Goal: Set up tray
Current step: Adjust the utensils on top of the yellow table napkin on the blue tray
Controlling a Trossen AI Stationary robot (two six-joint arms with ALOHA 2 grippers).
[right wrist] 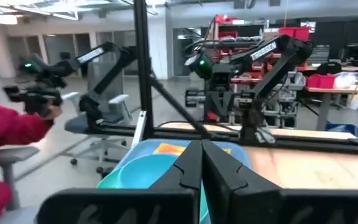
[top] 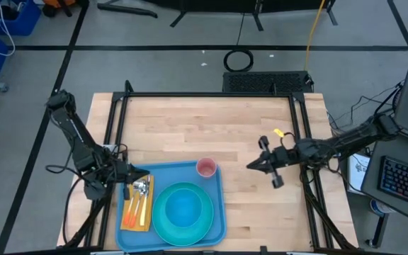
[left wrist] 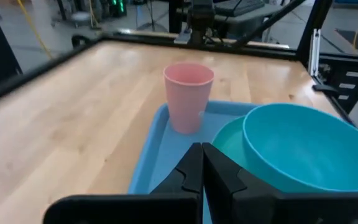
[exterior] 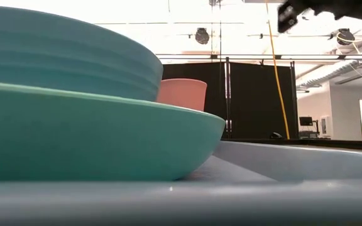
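Note:
The light-blue tray (top: pixel 217 212) lies at the table's near edge, left of the middle. On it sit a teal plate (top: pixel 163 228) bearing a blue bowl (top: pixel 184 209), a pink cup (top: pixel 206 168) upright in the far right corner, and an orange napkin (top: pixel 134 216) with cutlery (top: pixel 142 190) on top. My left gripper (top: pixel 129 172) is shut, hovering over the tray's far left corner, pointing toward the cup (left wrist: pixel 188 96). My right gripper (top: pixel 250 166) is shut, raised above the bare table right of the tray, pointing at it.
Bare wood lies beyond and to the right of the tray (left wrist: pixel 160 146). A black frame (top: pixel 211 95) rims the table's far and side edges. A person's red sleeve (right wrist: pixel 5 134) shows in the room beyond the table, past the tray's left side.

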